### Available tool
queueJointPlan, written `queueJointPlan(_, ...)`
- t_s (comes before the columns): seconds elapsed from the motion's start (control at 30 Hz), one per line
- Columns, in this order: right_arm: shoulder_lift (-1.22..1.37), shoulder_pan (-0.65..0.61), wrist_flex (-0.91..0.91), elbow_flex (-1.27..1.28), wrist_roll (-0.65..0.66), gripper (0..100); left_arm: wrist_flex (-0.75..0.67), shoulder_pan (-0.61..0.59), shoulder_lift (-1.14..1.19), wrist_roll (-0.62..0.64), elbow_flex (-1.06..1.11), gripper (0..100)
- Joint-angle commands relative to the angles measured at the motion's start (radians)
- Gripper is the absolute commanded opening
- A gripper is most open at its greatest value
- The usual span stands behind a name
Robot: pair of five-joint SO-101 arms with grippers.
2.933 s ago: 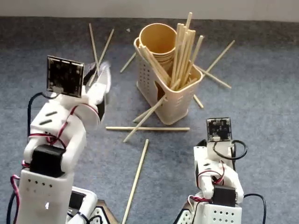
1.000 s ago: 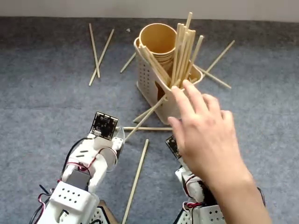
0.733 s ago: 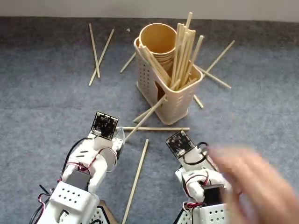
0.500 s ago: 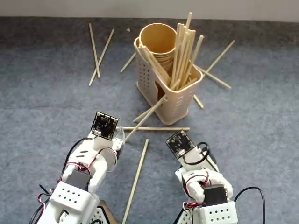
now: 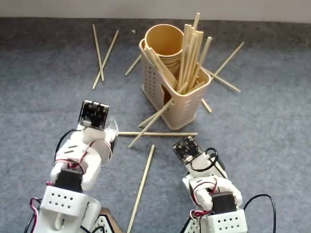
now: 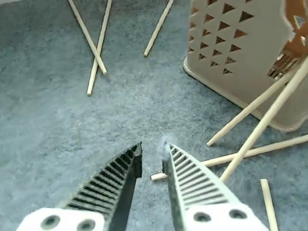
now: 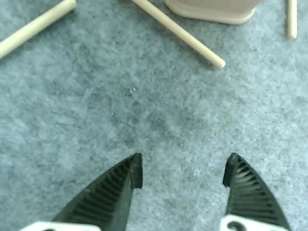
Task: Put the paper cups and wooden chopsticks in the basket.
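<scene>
Surface (image 5: 272,126): mottled blue-grey.
Basket (image 5: 187,104): cream, pierced with rows of small triangles.
Paper cups (image 5: 164,41): tan-brown.
Chopsticks (image 5: 142,182): pale plain wood.
My left claw (image 6: 153,148), my right claw (image 7: 185,161): black, ribbed, on white mounts.
My arms (image 5: 80,160): white.

Scanning for anything to read: no word, number, label or sign comes out legibly. The basket (image 5: 182,104), far middle, shows plain punched walls. The left circuit board (image 5: 94,114), on the near-left arm, and the right circuit board (image 5: 187,149), on the near-right arm, carry tiny markings, too small to make out.
</scene>
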Motion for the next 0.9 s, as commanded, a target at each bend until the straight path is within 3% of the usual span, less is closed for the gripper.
queueJointPlan(0.0, -0.008, -0.012, 0.008, 0.154, 0.008, 27.5, 0.140, 0.028, 0.122, -0.077, -0.257, 12)
queueJointPlan(0.1, -0.008, -0.012, 0.008, 0.154, 0.008, 27.5, 0.137, 0.036, 0.246, -0.109, -0.380, 20)
queueJointPlan(0.2, -0.008, -0.010, 0.008, 0.154, 0.011, 27.5, 0.044, 0.081, 0.377, -0.107, -0.430, 26)
queueJointPlan(0.37, -0.008, -0.005, 0.002, 0.154, 0.011, 27.5, -0.176, 0.200, 0.645, -0.110, -0.440, 27)
queueJointPlan(0.5, -0.008, 0.042, -0.062, 0.154, 0.011, 27.5, -0.302, 0.219, 0.875, -0.110, -0.484, 27)
queueJointPlan(0.73, -0.008, 0.203, -0.147, 0.154, -0.060, 27.5, -0.334, 0.245, 1.144, -0.127, -0.608, 27)
queueJointPlan(0.87, -0.007, 0.220, -0.153, 0.154, -0.058, 27.5, -0.342, 0.245, 1.239, -0.144, -0.645, 26)
